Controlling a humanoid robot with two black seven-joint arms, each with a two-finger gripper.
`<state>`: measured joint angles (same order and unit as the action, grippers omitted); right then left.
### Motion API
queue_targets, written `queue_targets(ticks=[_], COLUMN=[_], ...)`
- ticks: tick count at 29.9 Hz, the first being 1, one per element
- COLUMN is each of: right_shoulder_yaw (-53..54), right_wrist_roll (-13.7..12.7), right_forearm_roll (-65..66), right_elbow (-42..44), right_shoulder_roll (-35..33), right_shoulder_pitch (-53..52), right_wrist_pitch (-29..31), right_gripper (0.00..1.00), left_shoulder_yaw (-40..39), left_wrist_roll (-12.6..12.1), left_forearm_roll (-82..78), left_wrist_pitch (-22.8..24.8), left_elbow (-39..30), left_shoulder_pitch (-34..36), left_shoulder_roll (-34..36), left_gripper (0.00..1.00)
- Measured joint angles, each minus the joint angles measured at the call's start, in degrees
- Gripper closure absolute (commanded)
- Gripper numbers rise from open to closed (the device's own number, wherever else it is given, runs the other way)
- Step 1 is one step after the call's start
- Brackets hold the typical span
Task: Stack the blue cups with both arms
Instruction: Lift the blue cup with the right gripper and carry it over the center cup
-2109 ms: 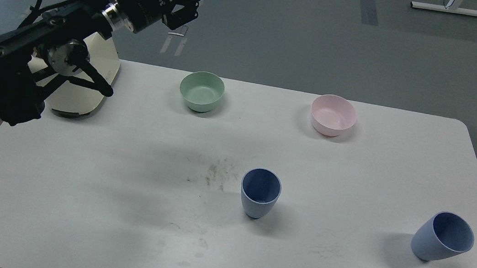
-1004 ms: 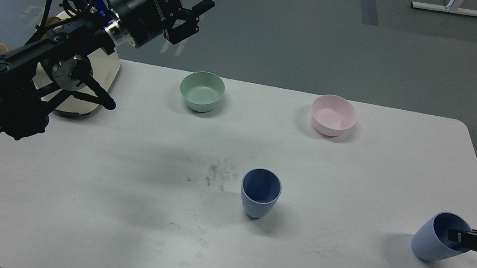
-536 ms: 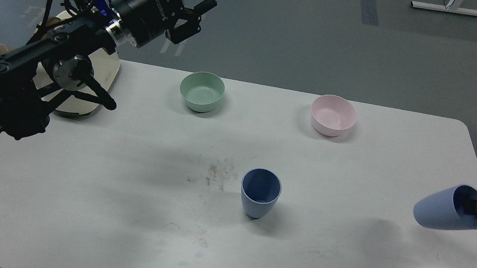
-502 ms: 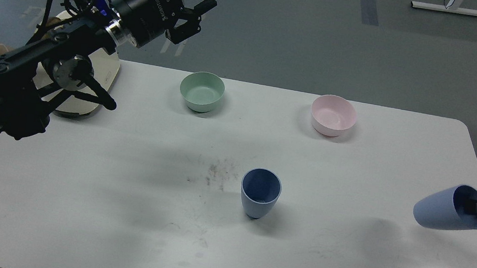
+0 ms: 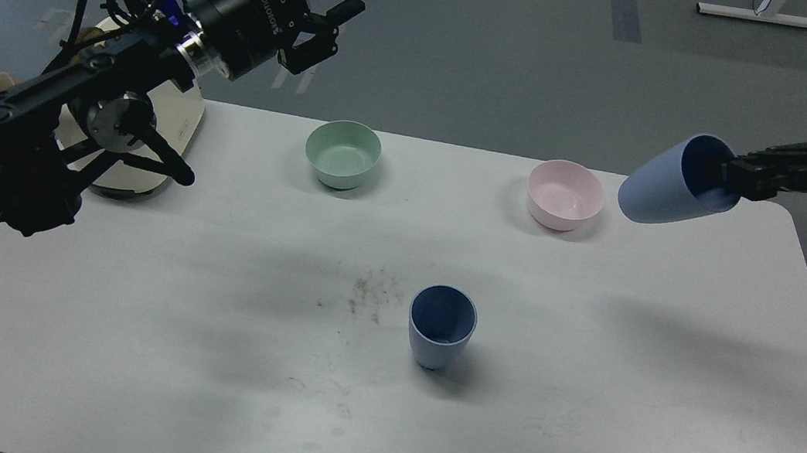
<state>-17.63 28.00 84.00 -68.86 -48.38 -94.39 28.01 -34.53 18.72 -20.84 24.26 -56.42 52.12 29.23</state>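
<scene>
One blue cup (image 5: pixel 441 328) stands upright near the middle of the white table (image 5: pixel 203 325). The second blue cup (image 5: pixel 662 185) hangs in the air at the right, tipped on its side with its base pointing left, just right of the pink bowl. My right gripper (image 5: pixel 726 178) reaches in from the right edge and is shut on this cup's rim, one finger inside. My left gripper (image 5: pixel 321 25) is raised high above the table's far left edge, fingers spread, holding nothing.
A green bowl (image 5: pixel 342 154) and a pink bowl (image 5: pixel 565 195) stand along the far side of the table. A cream-coloured device (image 5: pixel 141 145) sits at the far left corner under my left arm. Dark smudges (image 5: pixel 363 295) mark the tabletop left of the standing cup.
My right gripper came in from the right, took the tilted cup by its rim and lifted it up and leftward to beside the pink bowl. The left arm has barely moved.
</scene>
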Motion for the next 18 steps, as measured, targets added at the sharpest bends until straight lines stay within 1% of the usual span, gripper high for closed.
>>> queue_targets(ticks=[2, 5, 11, 14, 18], right_shoulder_yaw=[-5.6, -10.2, -13.3, -14.9, -17.6], right_wrist_roll=[0.0, 0.0, 0.0, 0.0, 0.0], right_forearm_roll=[-1.9, -5.2, -12.1, -17.3, -19.3], right_elbow=[0.0, -0.7, -2.8, -2.2, -0.6], right_shoulder_roll=[4.7, 9.6, 18.3, 22.8, 27.7], right_shoulder_pitch=[-4.5, -8.4, -11.8, -12.7, -13.0], right_wrist_pitch=[0.0, 0.0, 0.0, 0.0, 0.0], right_gripper=[1.00, 1.00, 1.00, 1.00, 1.00], left_shoulder_yaw=[0.0, 0.0, 0.0, 0.0, 0.0], left_wrist_roll=[0.0, 0.0, 0.0, 0.0, 0.0], left_forearm_roll=[0.0, 0.0, 0.0, 0.0, 0.0], left_wrist_pitch=[-0.1, -0.3, -0.3, -0.2, -0.1], left_elbow=[0.0, 0.1, 0.2, 0.2, 0.1], left_shoulder_pitch=[0.0, 0.0, 0.0, 0.0, 0.0], left_shoulder_roll=[-0.2, -0.5, -0.8, -0.8, -0.4], left_gripper=[0.02, 0.02, 0.02, 0.02, 0.02])
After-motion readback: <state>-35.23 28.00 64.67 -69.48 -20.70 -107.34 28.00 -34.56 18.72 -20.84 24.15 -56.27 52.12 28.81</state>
